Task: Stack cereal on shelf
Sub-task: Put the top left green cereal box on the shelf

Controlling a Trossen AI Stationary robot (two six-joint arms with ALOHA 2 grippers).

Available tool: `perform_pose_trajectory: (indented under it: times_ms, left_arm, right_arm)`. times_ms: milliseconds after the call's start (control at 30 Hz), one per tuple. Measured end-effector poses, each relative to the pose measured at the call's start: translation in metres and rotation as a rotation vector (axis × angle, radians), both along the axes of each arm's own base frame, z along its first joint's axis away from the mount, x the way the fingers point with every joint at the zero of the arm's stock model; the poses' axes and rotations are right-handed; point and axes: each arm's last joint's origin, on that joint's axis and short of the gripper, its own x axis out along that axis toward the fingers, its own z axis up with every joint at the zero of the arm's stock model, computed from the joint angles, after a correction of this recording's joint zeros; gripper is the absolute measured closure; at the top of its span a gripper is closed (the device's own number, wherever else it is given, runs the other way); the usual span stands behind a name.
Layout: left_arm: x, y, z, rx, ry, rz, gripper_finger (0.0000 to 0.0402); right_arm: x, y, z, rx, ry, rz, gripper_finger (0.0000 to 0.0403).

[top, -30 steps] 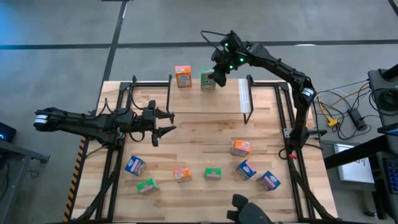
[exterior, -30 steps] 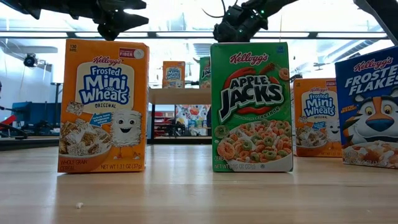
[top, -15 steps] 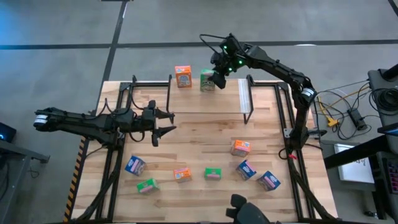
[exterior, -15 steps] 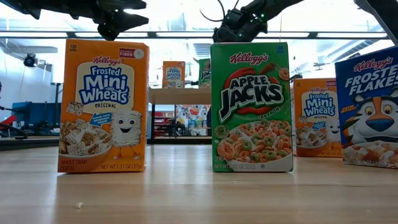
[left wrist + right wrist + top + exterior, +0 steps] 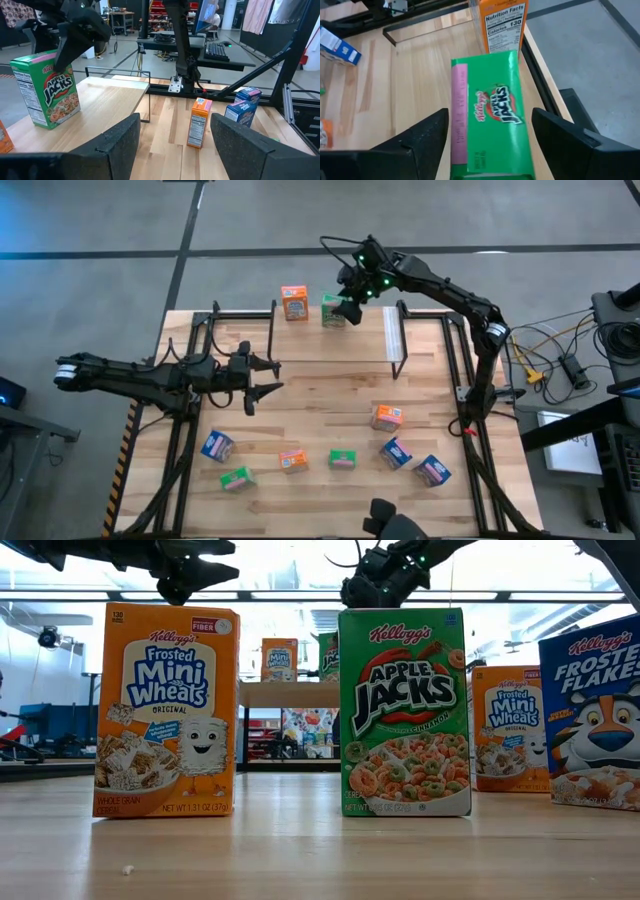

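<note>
On the shelf (image 5: 360,340) at the table's far side an orange cereal box (image 5: 294,303) and a green cereal box (image 5: 333,310) stand upright on their bottom ends, side by side. My right gripper (image 5: 490,114) hangs open over the green box (image 5: 487,112), slanting down, one finger on either side of the box's top. My left gripper (image 5: 262,376) waits open and level above the table's left half, holding nothing. Several more cereal boxes, such as an orange one (image 5: 386,417), stand on the near half of the table. My right gripper's open fingers (image 5: 427,137) flank the two long sides of the green box's top end (image 5: 470,95), coming from above and slanting down. The gaps are very narrow, and I cannot tell whether a finger touches the cardboard. The box stands upright on the shelf by itself.
Blue (image 5: 217,445), green (image 5: 343,459) and orange (image 5: 292,461) boxes line the table's near side. The right part of the shelf plank (image 5: 110,95) is bare. Black frame rails (image 5: 452,370) run along the table's left and right sides.
My right gripper has opened around the green box's top and stayed in place above it. The box has kept still, upright on the shelf.
</note>
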Motion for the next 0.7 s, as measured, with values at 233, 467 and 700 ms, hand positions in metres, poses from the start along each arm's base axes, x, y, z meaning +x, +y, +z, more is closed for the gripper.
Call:
perform_pose_trajectory:
  times_ms: [233, 467, 700]
  left_arm:
    - [0.0, 0.0, 0.0, 0.009, 0.001, 0.0, 0.0174]
    - [0.0, 0.0, 0.001, 0.038, -0.004, -0.002, 0.0174]
    - [0.0, 0.0, 0.005, 0.074, -0.036, -0.003, 0.0174]
  right_arm:
    - [-0.009, 0.007, 0.016, -0.016, -0.026, -0.036, 0.0139]
    - [-0.015, 0.024, 0.037, 0.005, -0.074, -0.054, 0.0149]
    - [-0.012, 0.049, 0.05, 0.039, -0.106, -0.032, 0.0165]
